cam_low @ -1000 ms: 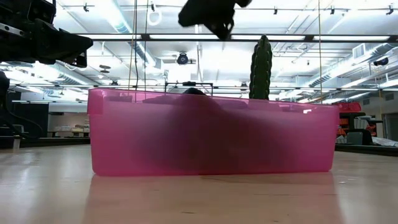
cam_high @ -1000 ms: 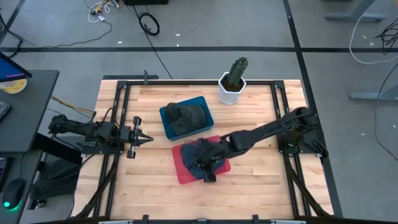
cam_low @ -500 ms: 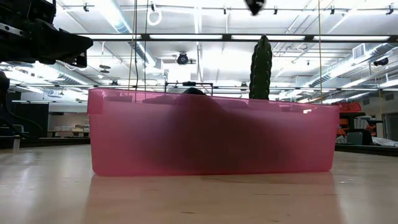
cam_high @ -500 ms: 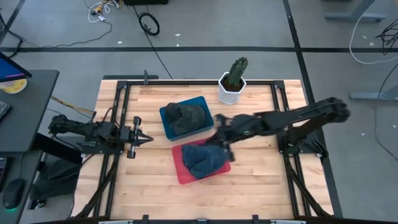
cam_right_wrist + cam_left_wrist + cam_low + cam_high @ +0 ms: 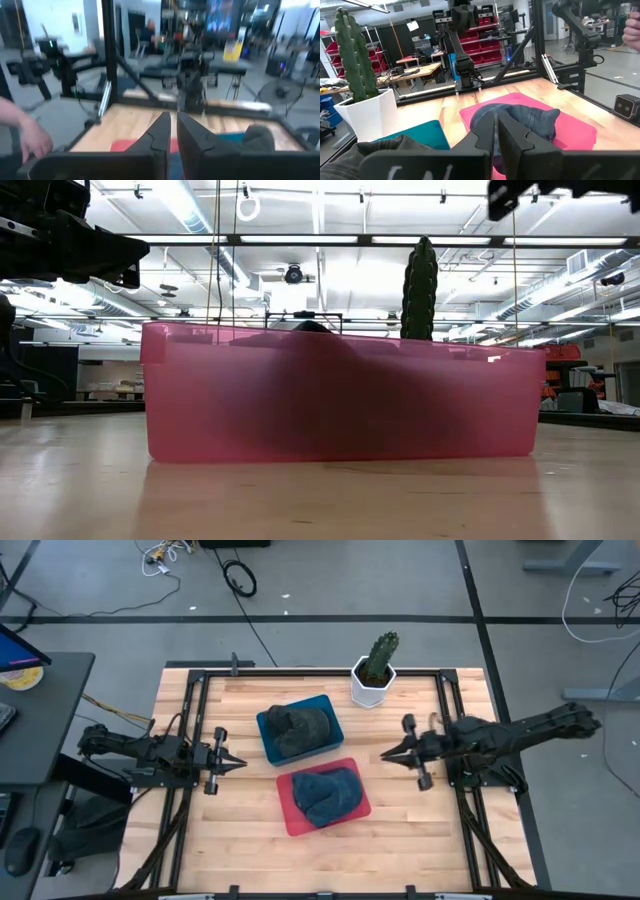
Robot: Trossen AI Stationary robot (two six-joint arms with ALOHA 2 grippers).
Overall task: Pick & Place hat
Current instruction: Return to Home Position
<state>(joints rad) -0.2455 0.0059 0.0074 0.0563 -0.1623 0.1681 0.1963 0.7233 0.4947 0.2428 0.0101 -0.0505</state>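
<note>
A blue hat (image 5: 327, 794) lies crumpled in the pink bin (image 5: 294, 817) at the table's middle, near side; it also shows in the left wrist view (image 5: 520, 119). A dark grey hat (image 5: 300, 730) fills the teal bin (image 5: 264, 730) behind it. My right gripper (image 5: 384, 755) hovers shut to the right of the pink bin, pointing toward the table's left, clear of both hats. My left gripper (image 5: 241, 761) waits shut at the table's left side, pointing right. In the low view the pink bin (image 5: 340, 395) hides the blue hat.
A cactus in a white pot (image 5: 374, 672) stands at the far edge, right of the teal bin. Black frame rails (image 5: 452, 730) run along the table's sides. A person's hand (image 5: 27, 137) shows beyond the table. Bare wood lies along the near edge.
My right gripper has risen from just above the blue hat in the pink bin and drawn back toward the table's right edge. The blue hat has stayed lying in the pink bin. The left arm has kept still.
</note>
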